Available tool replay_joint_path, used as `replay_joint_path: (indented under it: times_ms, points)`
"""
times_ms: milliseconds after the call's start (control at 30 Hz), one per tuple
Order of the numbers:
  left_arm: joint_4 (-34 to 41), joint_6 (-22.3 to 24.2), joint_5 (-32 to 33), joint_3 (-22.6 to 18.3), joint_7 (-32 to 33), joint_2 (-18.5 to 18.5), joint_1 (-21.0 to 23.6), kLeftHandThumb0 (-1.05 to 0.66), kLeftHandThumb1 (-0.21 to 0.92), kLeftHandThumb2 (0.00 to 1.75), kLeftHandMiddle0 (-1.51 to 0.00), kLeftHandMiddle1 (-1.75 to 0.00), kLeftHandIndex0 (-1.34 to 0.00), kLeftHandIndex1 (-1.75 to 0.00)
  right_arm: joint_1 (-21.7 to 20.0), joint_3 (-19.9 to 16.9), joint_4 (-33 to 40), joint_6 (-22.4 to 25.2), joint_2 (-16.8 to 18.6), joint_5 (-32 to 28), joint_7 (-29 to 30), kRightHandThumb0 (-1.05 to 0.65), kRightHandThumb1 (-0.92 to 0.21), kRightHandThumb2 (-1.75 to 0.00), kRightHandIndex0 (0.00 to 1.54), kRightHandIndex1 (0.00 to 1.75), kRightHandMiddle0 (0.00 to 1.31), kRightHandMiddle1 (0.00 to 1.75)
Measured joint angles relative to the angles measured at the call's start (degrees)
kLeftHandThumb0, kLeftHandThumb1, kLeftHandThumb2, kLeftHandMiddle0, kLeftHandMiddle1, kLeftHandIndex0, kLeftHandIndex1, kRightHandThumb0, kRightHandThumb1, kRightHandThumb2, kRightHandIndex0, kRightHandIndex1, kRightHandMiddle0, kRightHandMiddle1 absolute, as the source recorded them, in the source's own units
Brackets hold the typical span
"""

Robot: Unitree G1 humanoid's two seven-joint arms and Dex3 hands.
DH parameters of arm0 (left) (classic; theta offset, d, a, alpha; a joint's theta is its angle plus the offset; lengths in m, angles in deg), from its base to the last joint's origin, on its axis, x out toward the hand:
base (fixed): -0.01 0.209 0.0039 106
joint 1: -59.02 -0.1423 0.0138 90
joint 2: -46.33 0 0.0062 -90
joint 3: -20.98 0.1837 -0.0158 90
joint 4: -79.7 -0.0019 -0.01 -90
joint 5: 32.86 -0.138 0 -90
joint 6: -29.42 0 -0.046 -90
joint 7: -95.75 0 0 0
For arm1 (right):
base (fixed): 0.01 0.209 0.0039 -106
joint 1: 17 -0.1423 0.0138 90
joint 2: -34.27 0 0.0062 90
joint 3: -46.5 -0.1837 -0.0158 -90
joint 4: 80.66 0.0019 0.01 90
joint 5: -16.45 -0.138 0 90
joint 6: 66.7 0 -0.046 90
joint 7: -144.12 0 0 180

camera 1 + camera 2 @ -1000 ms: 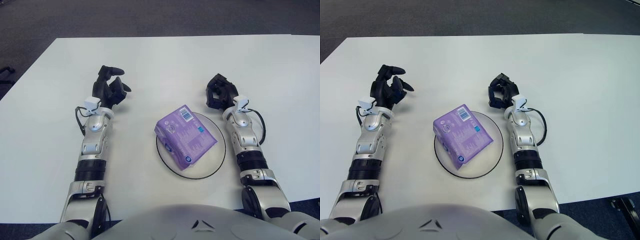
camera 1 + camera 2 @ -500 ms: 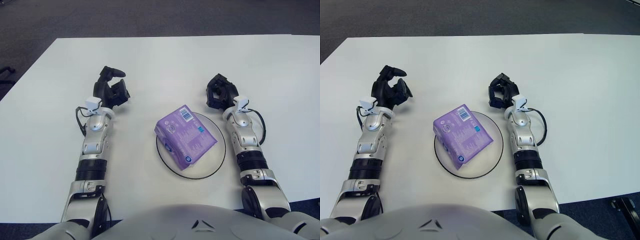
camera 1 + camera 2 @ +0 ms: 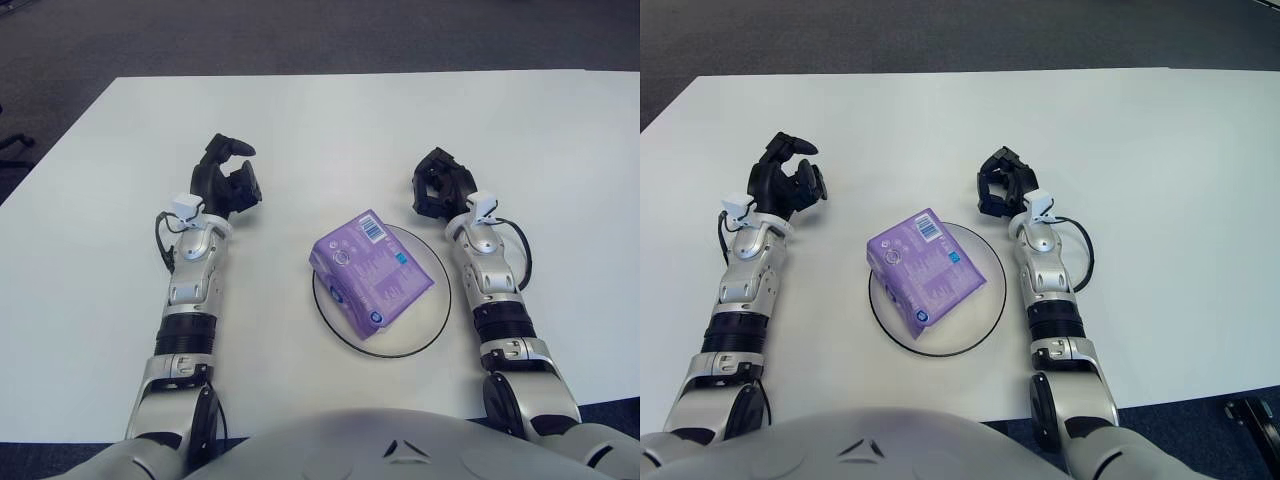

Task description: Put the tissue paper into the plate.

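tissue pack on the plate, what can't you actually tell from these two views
- Print on the tissue pack: too small to read in either view.
- Plate under the pack: covered by it, so how the pack's underside sits is hidden.
- Left hand and right hand palms: fingers curl over them in both views; neither holds anything visible.
- Robot's torso: cut off by the bottom edge.

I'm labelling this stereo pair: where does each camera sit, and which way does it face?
Left eye view: on the head, facing forward and down at the white table; both arms and the torso show.
Right eye view: slightly to the right, facing the same way; same body parts.
Shared: purple tissue pack in the round clear plate, left hand, right hand.
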Motion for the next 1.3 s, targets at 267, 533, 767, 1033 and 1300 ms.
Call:
replay_joint_path:
  times_ms: [267,533,767,1033,1300]
  points:
    - [-0.38,0.00,1.76,-0.39,-0.69,1.51,0.11,-0.44,0.43,1.18,-1.30,-1.75,-0.53,-1.75,0.01,0.00,0.00,0.03,0.03,0.00,0.06,-0.44,-0.45,-1.15,0.97,1.75,0.51,1.75]
    - [-0.29,0.22,3.02,-0.52,-1.47,2.13,0.13,-0.45,0.39,1.23,-1.33,-1.75,-0.56,-1.75,0.02,0.04,0.00,0.05,0.03,0.02,0.05,-0.43,-0.46,-1.13,0.95,1.75,0.50,1.75]
    - [-0.31,0.93,3.15,-0.56,-1.47,2.29,0.14,-0.46,0.38,1.24,-1.32,-1.75,-0.56,-1.75,0.02,0.03,0.00,0.06,0.01,0.02,0.04,-0.43,-0.46,-1.13,0.95,1.75,0.50,1.75]
    - [-0.32,0.93,2.77,-0.51,-1.43,2.48,0.14,-0.46,0.37,1.25,-1.31,-1.75,-0.57,-1.75,0.04,0.00,0.00,0.05,0.01,0.01,0.04,-0.44,-0.46,-1.13,0.96,1.75,0.50,1.75]
    - [-0.69,-0.13,1.00,-0.37,-1.20,2.81,0.16,-0.46,0.37,1.25,-1.31,-1.75,-0.57,-1.75,0.06,-0.46,-0.10,-0.10,0.06,-0.01,0.32,-0.44,-0.45,-1.15,0.99,1.75,0.51,1.75]
